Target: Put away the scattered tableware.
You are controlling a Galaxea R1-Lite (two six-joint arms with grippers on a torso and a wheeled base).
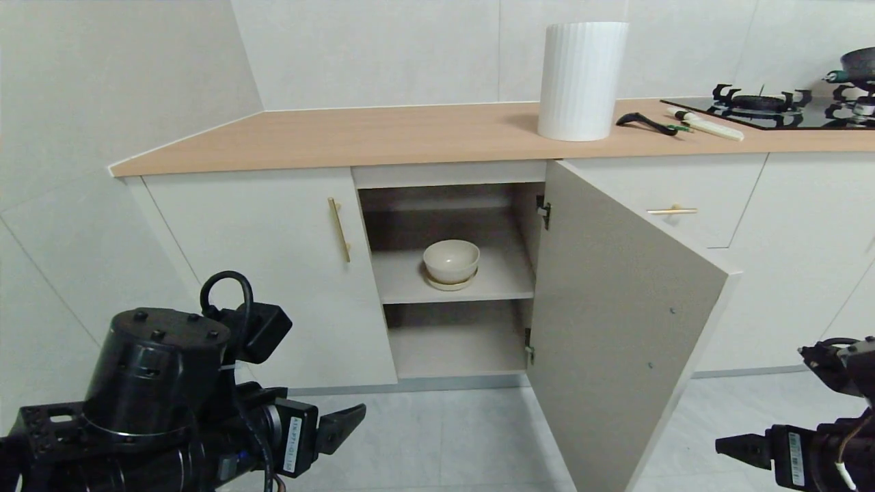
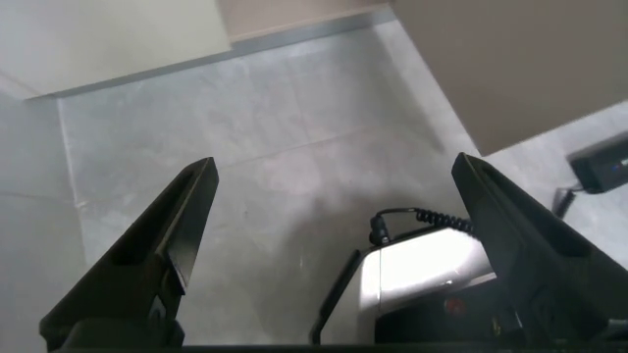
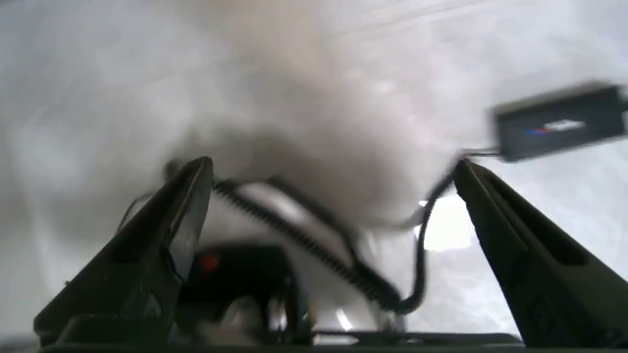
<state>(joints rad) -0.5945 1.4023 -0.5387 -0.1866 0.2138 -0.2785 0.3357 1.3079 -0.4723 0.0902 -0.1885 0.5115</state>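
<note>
A cream bowl (image 1: pixel 451 259) sits on a small plate (image 1: pixel 450 282) on the middle shelf (image 1: pixel 499 277) of the open cabinet. The cabinet door (image 1: pixel 615 321) swings out toward me on the right. My left gripper (image 1: pixel 348 425) hangs low at the lower left, above the floor, open with nothing between its fingers (image 2: pixel 172 235). My right gripper (image 1: pixel 735 447) is low at the lower right, also open and empty, its fingers (image 3: pixel 167 230) spread wide over the floor.
A tall white ribbed container (image 1: pixel 581 80) stands on the wooden countertop (image 1: pixel 342 137). Beside it lie a black-handled utensil (image 1: pixel 646 123) and a pale utensil (image 1: pixel 704 126). A gas hob (image 1: pixel 779 109) is at the far right. The left cabinet door (image 1: pixel 273 273) is closed.
</note>
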